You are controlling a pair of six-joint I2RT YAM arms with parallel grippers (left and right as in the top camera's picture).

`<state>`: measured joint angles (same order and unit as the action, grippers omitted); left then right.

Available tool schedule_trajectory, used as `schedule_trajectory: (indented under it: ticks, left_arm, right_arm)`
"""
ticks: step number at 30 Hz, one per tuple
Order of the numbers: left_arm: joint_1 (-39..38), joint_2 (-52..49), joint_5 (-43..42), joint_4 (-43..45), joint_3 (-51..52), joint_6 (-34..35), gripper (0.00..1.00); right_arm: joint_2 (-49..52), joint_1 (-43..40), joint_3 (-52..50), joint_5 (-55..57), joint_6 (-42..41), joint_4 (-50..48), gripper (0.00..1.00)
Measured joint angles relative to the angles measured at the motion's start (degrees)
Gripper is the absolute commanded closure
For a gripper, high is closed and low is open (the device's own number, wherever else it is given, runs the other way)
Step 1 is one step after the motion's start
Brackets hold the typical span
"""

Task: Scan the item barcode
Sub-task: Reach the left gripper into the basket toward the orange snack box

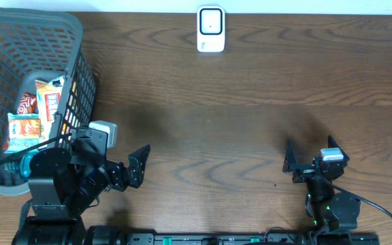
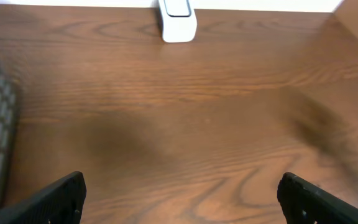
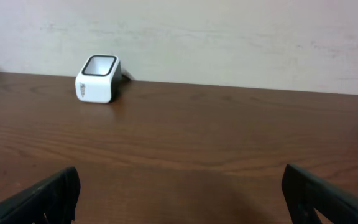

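Left gripper (image 2: pixel 180 191) and right gripper (image 3: pixel 182 190) both spread wide, empty, over the dark woodgrain table (image 1: pixel 250 116), boxy white scanner (image 1: pixel 211 29) far back, crinkly snack packs (image 1: pixel 24 126) in the grey mesh basket (image 1: pixel 19 41) on the left.

Basket (image 1: pixel 5 47) left on table (image 1: pixel 237 136), packets (image 1: pixel 46 102) inside, scanner (image 1: pixel 211 29) at far edge

Dark wood-grain table (image 1: pixel 250 136), plain off-white wall (image 3: pixel 229 37) behind, soft shadows, even light
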<state>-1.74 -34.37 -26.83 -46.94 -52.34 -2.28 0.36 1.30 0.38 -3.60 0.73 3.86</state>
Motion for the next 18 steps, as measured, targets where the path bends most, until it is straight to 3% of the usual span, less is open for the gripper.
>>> schedule_trajectory:
  ticks: [6,10,13,18]
  left_arm:
    - [0.0,-1.0,-2.4,1.8,-1.8,3.8,0.01]
    - [0.0,-5.5,-2.2,1.5,-8.9,5.7,0.01]
    - [-0.1,-10.8,1.9,-0.6,-17.0,8.8,0.01]
    - [-0.1,-21.7,15.6,-8.2,-31.3,15.9,0.01]
  right_arm:
    - [0.0,0.0,0.0,0.0,0.0,0.0,0.01]
    - [0.0,0.0,0.0,0.0,0.0,0.0,0.01]
    - [0.0,0.0,0.0,0.0,0.0,0.0,0.01]
    - [0.0,0.0,0.0,0.0,0.0,0.0,0.01]
